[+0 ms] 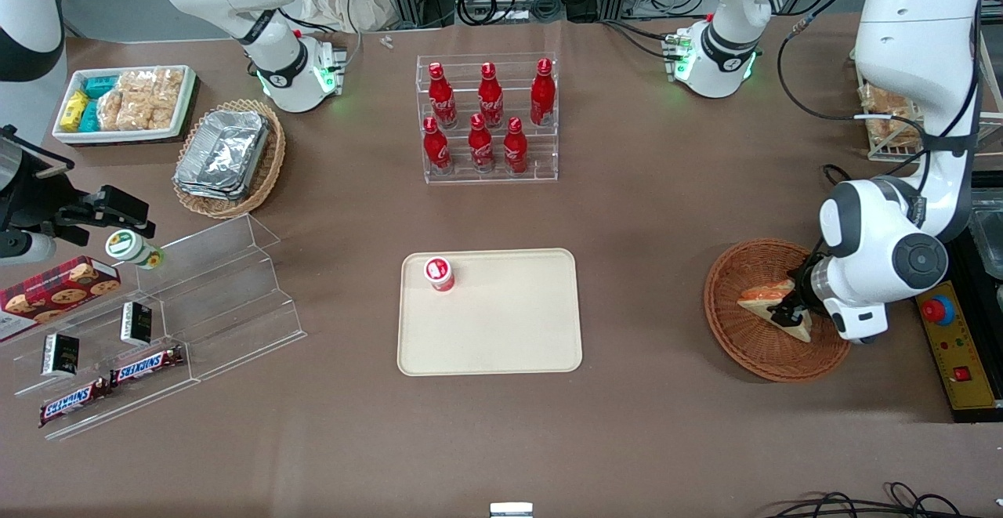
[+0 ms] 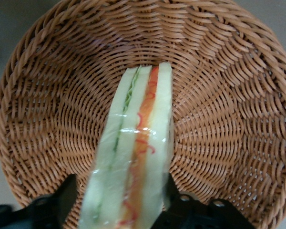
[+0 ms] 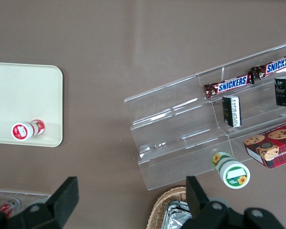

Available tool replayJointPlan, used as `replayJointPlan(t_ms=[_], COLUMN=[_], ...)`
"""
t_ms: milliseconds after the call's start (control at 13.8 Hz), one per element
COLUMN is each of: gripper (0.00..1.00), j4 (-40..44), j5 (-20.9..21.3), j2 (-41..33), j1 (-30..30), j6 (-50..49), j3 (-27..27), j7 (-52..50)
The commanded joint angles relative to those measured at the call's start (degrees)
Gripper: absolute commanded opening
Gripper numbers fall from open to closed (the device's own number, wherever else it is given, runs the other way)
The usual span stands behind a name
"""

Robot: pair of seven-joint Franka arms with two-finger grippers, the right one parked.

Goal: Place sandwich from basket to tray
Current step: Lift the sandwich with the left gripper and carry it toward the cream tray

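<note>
Between your gripper's two fingers sits the sandwich, standing on edge in its clear wrap, and the fingers look pressed against both bread faces, so you're clamped on it down inside the basket. From the front, the gripper sits low over the weave with the sandwich hardly clear of the basket floor, if at all; I can't tell whether it's lifted yet.

Watch the grip first: that wrap looks slick and the bread soft, so squeeze too little and it could slide out on the way up, squeeze too much and you'd likely crush it. You're holding near one end, so the long wedge may droop or swing.

Just around you, the basket rim rises on every side. Move sideways before you've gained height and the sandwich tip could catch the weave and drag the basket along.

Farther off, toward the parked arm's end, the tray waits, with a small red-and-white cup in one corner. Come in over that corner and you could knock it; the bare middle looks safer.
</note>
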Motion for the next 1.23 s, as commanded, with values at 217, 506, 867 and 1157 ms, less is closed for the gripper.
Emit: replayJointPlan(t_ms=[217, 506, 867, 1157], gripper=[0.00, 0.00, 0.00, 0.00], j4=[0.5, 10.1, 13.2, 12.8], j5=[0.9, 0.0, -1.7, 1.8], j2=[-7.4, -11.8, -12.4, -7.1], j1=[-0.3, -1.1, -1.3, -5.9], j6=[-4.9, -29.0, -29.1, -21.9], j3=[-0.1, -3.8, -16.3, -25.5], j7=[3.6, 18.4, 19.9, 19.7])
